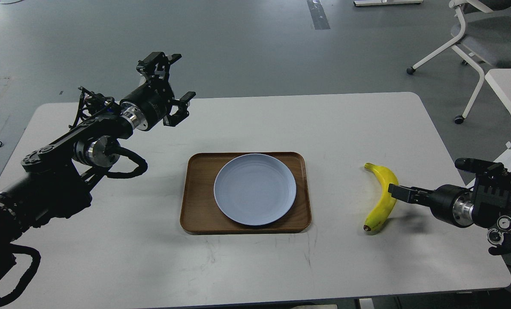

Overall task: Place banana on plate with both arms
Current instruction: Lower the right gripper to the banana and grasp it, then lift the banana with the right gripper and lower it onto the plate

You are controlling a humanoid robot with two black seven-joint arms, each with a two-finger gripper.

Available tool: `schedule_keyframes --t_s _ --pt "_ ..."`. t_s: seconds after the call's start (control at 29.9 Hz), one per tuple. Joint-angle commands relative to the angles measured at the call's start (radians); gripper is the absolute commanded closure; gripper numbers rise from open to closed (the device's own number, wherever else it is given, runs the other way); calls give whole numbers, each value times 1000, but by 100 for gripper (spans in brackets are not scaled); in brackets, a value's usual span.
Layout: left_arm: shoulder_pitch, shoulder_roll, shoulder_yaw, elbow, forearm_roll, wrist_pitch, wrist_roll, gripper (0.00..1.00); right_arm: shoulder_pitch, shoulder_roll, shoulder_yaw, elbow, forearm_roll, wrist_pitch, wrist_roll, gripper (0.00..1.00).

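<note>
The yellow banana (381, 207) lies on the white table (255, 120), right of the tray, dark tip toward me. The pale blue plate (255, 189) sits empty in the brown wooden tray (194, 210) at the table's middle. My left gripper (181, 76) is open and empty, held above the table's far left, well away from the plate. My right gripper (396, 189) comes in low from the right, and its tip is at the banana's right side. It is dark and seen edge-on, so I cannot tell its fingers apart.
A white-framed grey chair (482, 30) stands on the floor at the far right. The corner of a second white table (510, 83) is just beyond the table's right edge. The table's rounded right edge is near my right arm.
</note>
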Motion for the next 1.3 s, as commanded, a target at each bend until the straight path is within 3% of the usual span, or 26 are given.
schedule_keyframes --t_s 0.0,0.47,0.67,0.74,0.8,0.9,0.97,1.1,1.27 --pt "1 -1 0 0 0 4 -3 2 -1 11 -3 -2 0 -1 -1 22" --pt "8 2 -1 0 0 4 -3 2 50 60 -28 -15 1 -2 -1 27" --pt "10 -1 0 0 2 4 -3 2 47 79 -99 -24 0 -2 -1 47" --pt "12 -1 0 0 2 4 -3 2 50 80 -97 -25 1 -7 -1 72" --pt "12 -1 0 0 2 4 -3 2 58 83 -91 -33 1 -33 -1 87" --pt "12 -1 3 0 2 5 -3 2 71 83 -89 -45 3 -86 9 100" --pt "12 -1 3 0 2 7 -3 2 90 83 -91 -45 10 -100 13 100" --pt "12 -4 3 0 2 10 -3 2 136 83 -88 -45 20 -104 71 100" --pt "10 -6 3 0 2 11 -1 2 267 164 -108 -53 0 -85 205 100"
